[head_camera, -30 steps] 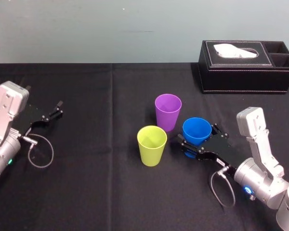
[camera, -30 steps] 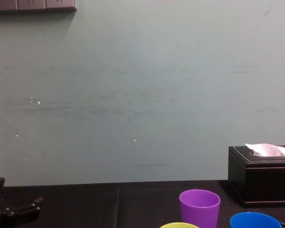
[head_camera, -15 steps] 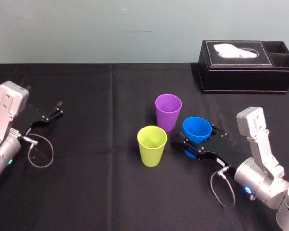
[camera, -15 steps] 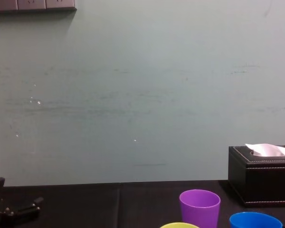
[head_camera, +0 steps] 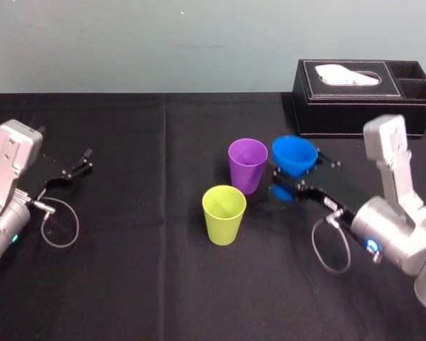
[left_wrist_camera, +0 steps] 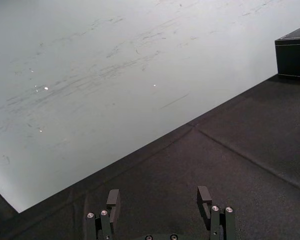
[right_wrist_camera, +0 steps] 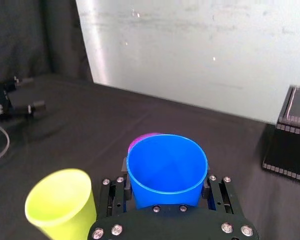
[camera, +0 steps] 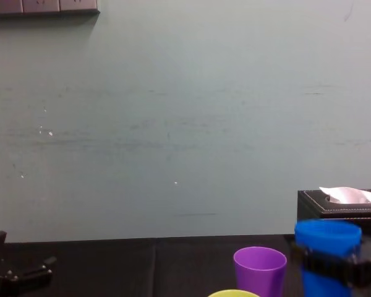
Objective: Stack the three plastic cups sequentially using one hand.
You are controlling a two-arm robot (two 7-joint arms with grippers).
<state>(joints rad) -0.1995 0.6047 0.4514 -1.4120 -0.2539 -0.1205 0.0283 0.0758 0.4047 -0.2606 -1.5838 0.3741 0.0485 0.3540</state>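
Note:
My right gripper is shut on the blue cup and holds it upright above the table, just right of the purple cup. In the right wrist view the blue cup sits between both fingers, and the purple cup peeks out behind it. The yellow-green cup stands in front of the purple one, to its left. From the chest, the blue cup hangs higher than the purple cup. At the far left, my left gripper hangs open above the table with nothing between its fingers.
A black leather tissue box stands at the back right, behind the raised blue cup. A black cloth covers the table, and a loose cable loop lies beside my left arm.
My right gripper closed on the blue cup, lifted it off the table, nearly straight up beside the purple cup. The left arm has not moved.

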